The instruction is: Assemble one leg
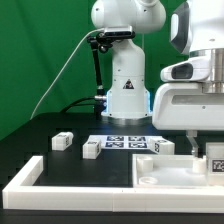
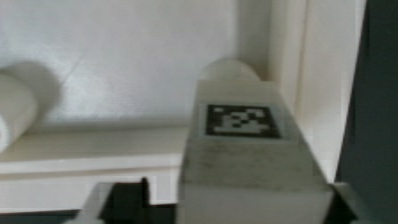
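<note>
My gripper [image 1: 204,150] hangs at the exterior view's right, over the large flat white panel [image 1: 170,168]. In the wrist view the gripper [image 2: 235,203] has one leg [image 2: 240,135], a white block with a square tag on its face, between its open dark fingers [image 2: 125,205]. The leg's tip points at the panel [image 2: 125,60]. The same leg shows at the exterior view's right edge [image 1: 215,161]. Three more legs lie on the black table: one at the left [image 1: 62,141], one by the marker board [image 1: 92,148], one behind the panel [image 1: 163,146].
The marker board [image 1: 125,142] lies in front of the arm's base [image 1: 125,100]. A long white border rail [image 1: 28,176] bends round the front left. A round white part [image 2: 18,100] stands on the panel close to the leg between the fingers.
</note>
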Motion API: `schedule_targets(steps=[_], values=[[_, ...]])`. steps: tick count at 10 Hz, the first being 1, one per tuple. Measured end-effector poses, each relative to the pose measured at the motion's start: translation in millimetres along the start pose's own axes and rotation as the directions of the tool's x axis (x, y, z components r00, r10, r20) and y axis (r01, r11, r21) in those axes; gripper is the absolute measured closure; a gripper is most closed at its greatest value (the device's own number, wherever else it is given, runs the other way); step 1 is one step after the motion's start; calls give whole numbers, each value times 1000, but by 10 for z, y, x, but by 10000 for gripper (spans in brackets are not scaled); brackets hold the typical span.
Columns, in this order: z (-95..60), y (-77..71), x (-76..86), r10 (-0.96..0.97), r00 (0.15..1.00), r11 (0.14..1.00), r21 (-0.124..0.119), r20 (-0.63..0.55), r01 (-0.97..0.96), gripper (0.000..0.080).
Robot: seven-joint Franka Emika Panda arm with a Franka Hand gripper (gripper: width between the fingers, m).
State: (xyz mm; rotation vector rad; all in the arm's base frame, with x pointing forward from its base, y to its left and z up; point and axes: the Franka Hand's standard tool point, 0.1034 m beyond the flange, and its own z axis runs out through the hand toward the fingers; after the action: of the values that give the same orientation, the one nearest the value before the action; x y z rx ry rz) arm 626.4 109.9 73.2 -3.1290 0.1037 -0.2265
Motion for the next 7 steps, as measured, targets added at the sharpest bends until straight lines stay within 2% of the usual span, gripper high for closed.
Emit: schedule_targets(steps=[1,3,5,6,7], values=[[0,0,0,10,1000,1000,0,0,-10,509],[2,11,-2,55,998,998,3,-4,-55,509],[3,32,-23,264,964,965,22,-20,-263,508],[4,31,-17,373,928,928,33,-26,-372,508],[5,18,-18,520,854,854,49,-28,-518,508]])
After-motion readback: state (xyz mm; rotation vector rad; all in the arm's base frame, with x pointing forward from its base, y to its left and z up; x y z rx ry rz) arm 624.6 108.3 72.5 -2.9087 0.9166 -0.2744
